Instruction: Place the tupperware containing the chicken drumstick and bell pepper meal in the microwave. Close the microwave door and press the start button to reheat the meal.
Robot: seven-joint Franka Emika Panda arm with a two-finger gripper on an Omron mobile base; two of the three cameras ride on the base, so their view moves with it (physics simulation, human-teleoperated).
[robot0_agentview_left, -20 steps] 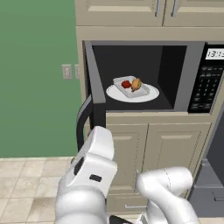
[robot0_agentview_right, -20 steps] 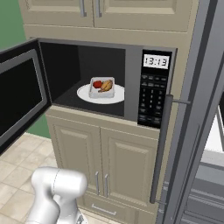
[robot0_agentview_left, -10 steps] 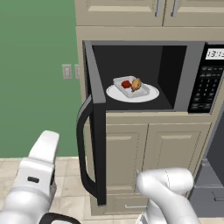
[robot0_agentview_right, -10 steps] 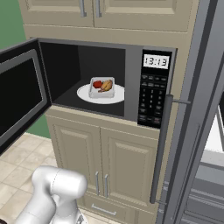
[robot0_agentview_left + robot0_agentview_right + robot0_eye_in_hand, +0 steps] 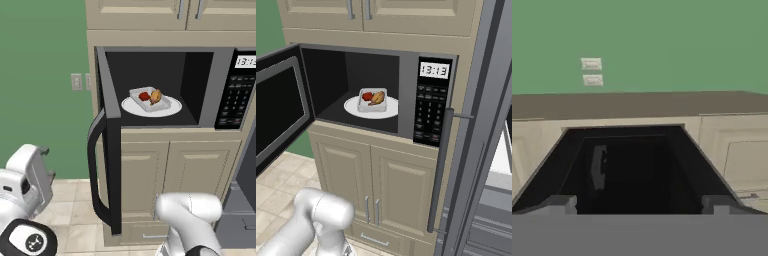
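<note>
The microwave (image 5: 165, 55) stands open in the cabinet wall. Its round white turntable plate (image 5: 134, 106) carries the light-grey tupperware (image 5: 166, 104), also seen from the right (image 5: 374, 106). In the tupperware lie the red bell pepper (image 5: 144, 96) and the tan chicken drumstick (image 5: 156, 95). The microwave door (image 5: 113, 150) sticks out edge-on towards me, its bar handle (image 5: 94, 175) on the left. My gripper (image 5: 47, 162) hangs low, left of the door and apart from it. In the hand view my gripper (image 5: 639, 204) is open and empty, facing the black door (image 5: 632, 170).
The keypad panel (image 5: 431, 110) with a clock sits right of the cavity. A tall grey appliance with a long bar handle (image 5: 439, 170) stands at the right. Beige cabinet doors (image 5: 371, 185) lie below the microwave, and a green wall with outlets (image 5: 76, 81) is at the left.
My hand has swung from in front of the door's handle to the left and down, away from it. The door and the tupperware have not moved.
</note>
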